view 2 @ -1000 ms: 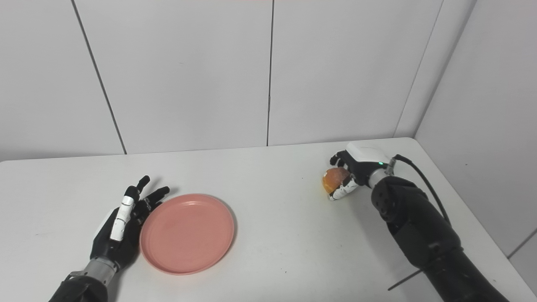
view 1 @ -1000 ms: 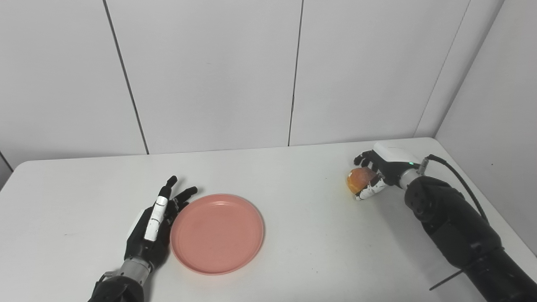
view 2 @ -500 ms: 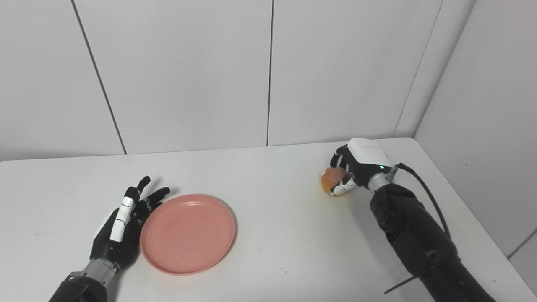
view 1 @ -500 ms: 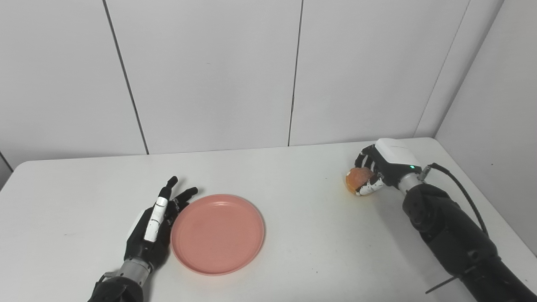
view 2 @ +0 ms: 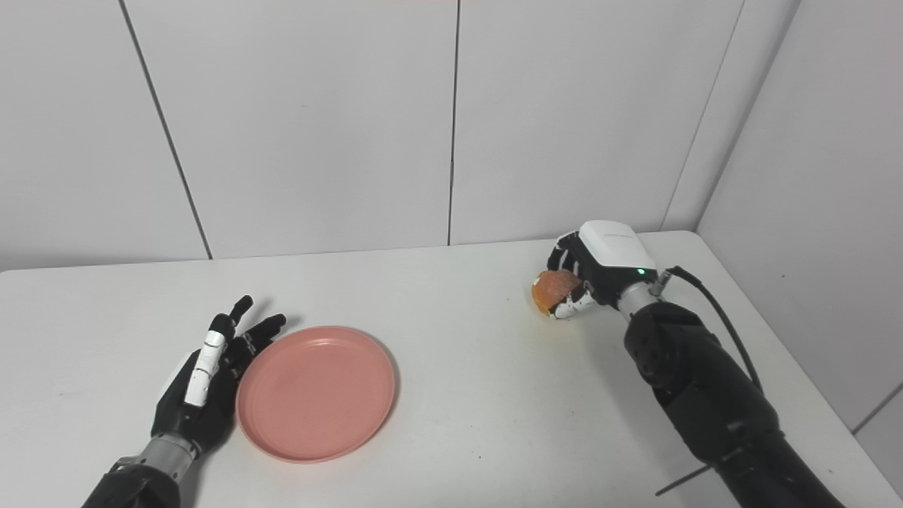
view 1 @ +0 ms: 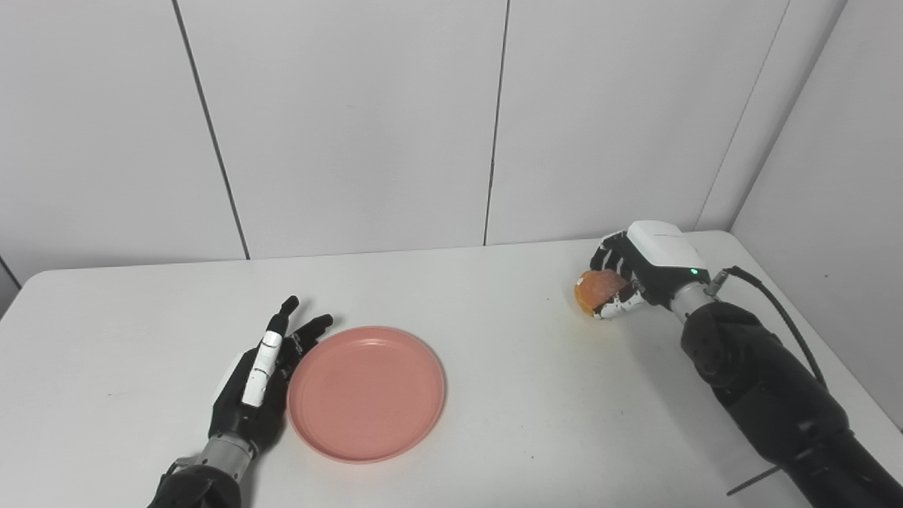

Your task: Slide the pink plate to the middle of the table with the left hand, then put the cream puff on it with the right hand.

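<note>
A round pink plate lies on the white table, left of its middle. My left hand rests open with fingers stretched, its edge against the plate's left rim. My right hand is at the far right of the table, shut on an orange-brown cream puff, which it holds a little above the tabletop. The puff also shows in the right eye view. The fingers wrap the puff's far and right sides and hide them.
A black cable loops from my right wrist along the table's right side. White wall panels stand close behind the table, and a side wall stands at the right.
My right hand has lifted the cream puff off the table and carried it slightly up and left. My left hand and the plate have not moved.
</note>
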Robot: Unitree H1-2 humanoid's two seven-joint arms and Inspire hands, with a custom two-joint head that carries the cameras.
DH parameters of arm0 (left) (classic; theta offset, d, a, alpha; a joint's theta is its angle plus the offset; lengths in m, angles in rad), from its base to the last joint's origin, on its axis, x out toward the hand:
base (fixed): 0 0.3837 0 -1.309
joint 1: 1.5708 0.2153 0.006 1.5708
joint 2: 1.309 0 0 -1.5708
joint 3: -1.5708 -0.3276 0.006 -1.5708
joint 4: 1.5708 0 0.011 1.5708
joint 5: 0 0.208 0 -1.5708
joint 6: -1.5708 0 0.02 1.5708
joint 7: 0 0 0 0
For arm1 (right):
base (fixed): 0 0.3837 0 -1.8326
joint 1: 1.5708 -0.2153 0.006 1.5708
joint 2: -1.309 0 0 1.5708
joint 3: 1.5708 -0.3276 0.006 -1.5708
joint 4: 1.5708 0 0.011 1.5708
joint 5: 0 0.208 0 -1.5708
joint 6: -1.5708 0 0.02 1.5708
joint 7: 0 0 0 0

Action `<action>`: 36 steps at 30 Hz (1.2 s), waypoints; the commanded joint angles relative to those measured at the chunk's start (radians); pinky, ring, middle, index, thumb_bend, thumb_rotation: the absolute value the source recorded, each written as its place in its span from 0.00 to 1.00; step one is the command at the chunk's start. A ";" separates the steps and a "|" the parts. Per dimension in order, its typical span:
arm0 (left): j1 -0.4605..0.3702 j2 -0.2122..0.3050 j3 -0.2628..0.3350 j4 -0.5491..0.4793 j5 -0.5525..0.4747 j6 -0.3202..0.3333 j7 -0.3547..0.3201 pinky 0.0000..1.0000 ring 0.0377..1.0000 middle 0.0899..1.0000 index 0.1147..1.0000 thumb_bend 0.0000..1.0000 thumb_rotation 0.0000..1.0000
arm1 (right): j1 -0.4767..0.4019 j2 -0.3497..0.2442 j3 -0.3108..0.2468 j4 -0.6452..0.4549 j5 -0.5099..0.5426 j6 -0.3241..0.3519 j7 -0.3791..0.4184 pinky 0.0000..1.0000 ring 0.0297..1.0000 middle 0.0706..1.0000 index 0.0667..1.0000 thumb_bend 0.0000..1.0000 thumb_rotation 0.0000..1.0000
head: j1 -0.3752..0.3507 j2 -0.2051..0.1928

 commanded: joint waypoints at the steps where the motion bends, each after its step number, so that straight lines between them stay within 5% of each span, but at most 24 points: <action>1: -0.005 -0.010 -0.007 -0.003 -0.008 -0.015 -0.010 1.00 0.93 0.77 1.00 0.77 0.79 | -0.057 -0.026 -0.014 -0.061 -0.012 -0.022 -0.003 0.44 0.49 0.48 0.43 0.53 0.00 | 0.000 0.001; 17: 0.023 -0.089 -0.061 -0.036 0.073 -0.028 0.070 0.87 0.89 0.76 1.00 0.79 0.78 | -0.069 -0.003 -0.041 -0.304 0.065 -0.084 0.076 0.39 0.43 0.44 0.45 0.53 0.00 | 0.282 0.018; 36: 0.021 -0.144 -0.099 -0.038 0.116 -0.028 0.118 0.82 0.88 0.75 0.98 0.88 0.78 | -0.101 0.079 -0.016 -0.319 0.128 -0.208 0.117 0.35 0.39 0.42 0.47 0.53 0.00 | 0.423 0.022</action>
